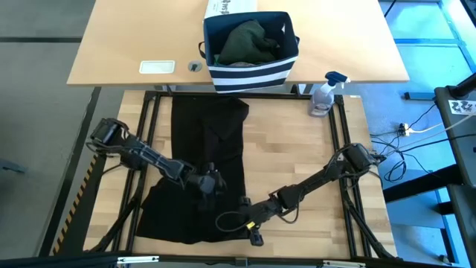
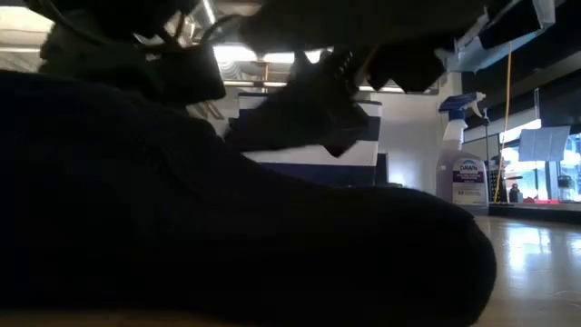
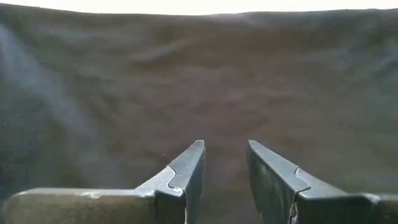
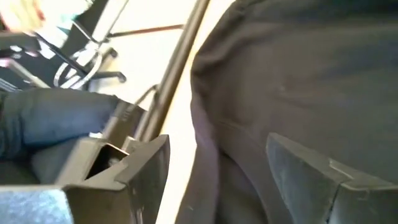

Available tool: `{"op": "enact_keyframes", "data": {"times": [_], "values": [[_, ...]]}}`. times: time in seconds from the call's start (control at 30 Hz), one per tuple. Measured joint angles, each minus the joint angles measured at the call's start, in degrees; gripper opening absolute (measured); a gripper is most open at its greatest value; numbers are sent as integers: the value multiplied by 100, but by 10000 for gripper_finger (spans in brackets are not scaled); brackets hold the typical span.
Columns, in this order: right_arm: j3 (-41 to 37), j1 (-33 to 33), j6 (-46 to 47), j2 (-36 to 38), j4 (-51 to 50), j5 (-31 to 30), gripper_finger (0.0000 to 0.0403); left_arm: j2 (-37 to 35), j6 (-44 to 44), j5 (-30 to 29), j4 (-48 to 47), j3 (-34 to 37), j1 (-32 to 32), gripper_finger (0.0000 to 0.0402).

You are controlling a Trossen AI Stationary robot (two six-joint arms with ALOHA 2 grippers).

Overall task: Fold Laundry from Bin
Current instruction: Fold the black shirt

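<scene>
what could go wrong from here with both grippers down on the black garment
1. The left gripper sits over the middle of the black garment with its jaws apart and nothing between them; closing here may pinch several layers, or nothing.
2. The right gripper is open at the garment's near edge by the table frame; it might snag the frame or drag the cloth off the table.

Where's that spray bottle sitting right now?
Seen from above, the spray bottle stands at the table's far right edge, just right of the striped bin.
</scene>
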State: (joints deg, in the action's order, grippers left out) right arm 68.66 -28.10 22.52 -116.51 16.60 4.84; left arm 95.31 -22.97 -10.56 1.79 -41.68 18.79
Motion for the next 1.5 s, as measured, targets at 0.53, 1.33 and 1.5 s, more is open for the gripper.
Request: {"op": "enact_keyframes", "data": {"times": [0.53,1.33,1.5], "values": [[1,-89,130,-290,377,-99,264,198,-48,222,624,-5,-94,113],[7,-103,136,-575,267,-421,264,662,114,587,950,-17,-775,113],[9,-103,-9,-560,3,-938,234,664,114,576,948,-13,-878,113]]}}
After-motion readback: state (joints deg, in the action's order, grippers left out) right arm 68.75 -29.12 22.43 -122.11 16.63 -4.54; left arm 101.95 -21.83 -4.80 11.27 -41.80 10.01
